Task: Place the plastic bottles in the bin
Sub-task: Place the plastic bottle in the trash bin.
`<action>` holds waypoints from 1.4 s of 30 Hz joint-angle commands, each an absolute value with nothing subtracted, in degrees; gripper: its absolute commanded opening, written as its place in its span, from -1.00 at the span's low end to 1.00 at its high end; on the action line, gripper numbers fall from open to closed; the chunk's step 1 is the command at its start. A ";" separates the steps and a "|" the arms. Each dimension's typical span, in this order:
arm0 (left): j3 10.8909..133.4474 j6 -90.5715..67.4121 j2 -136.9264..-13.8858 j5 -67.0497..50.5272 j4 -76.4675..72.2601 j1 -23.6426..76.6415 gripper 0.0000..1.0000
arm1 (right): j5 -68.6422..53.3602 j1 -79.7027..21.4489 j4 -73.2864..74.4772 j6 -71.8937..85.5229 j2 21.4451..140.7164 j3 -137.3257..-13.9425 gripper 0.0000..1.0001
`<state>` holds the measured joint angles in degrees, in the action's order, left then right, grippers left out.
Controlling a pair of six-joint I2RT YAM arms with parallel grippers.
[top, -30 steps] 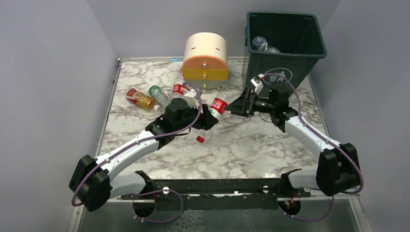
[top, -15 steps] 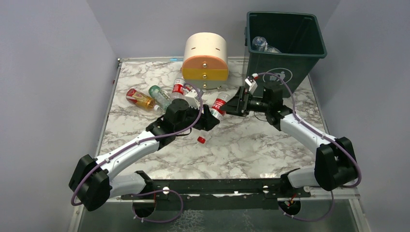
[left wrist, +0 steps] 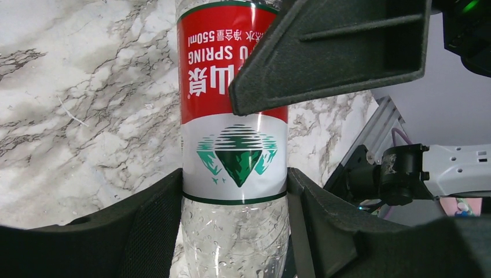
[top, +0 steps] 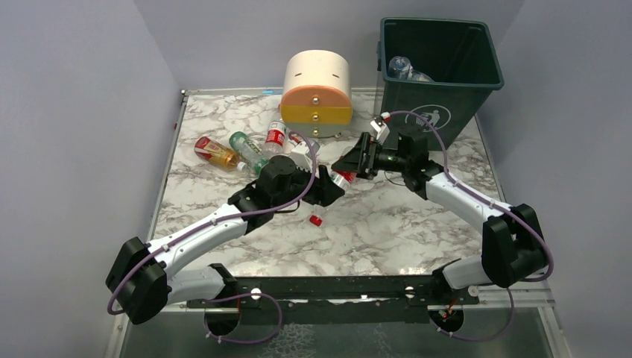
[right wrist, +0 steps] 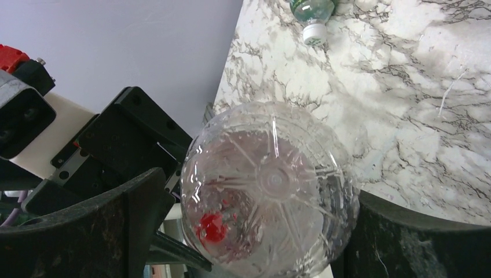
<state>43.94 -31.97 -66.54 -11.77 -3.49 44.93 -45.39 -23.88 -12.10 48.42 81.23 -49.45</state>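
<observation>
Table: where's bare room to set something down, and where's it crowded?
Bare table: near strip between left arm and right arm; far-left corner beside the drawer unit. Crowded: loose bottles left of centre; the middle, where left gripper and right gripper meet at the red-label bottle.

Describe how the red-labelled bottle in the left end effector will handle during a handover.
The red-labelled bottle looks empty apart from droplets, so probably light. Its thin-looking clear wall will likely dent under a firm squeeze from the right end effector, open around its base. Round and smooth, it would probably roll on the marble table if dropped.
</observation>
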 commanded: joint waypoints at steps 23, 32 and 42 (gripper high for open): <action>47.69 -29.29 -61.62 -5.43 3.62 46.04 0.98 | -39.84 -25.68 -7.59 44.08 77.42 -53.70 0.22; 48.47 -30.12 -52.92 -3.69 8.69 46.05 0.98 | -37.33 -25.66 -2.87 41.20 77.16 -58.46 0.22; 47.72 -30.80 -46.44 -3.08 12.33 46.01 0.98 | -33.95 -25.21 4.49 36.31 78.59 -69.89 0.22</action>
<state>46.59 -30.46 -48.60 -4.51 10.07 45.89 -36.60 -25.19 1.23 39.38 78.22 -64.79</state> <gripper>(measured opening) 0.989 0.633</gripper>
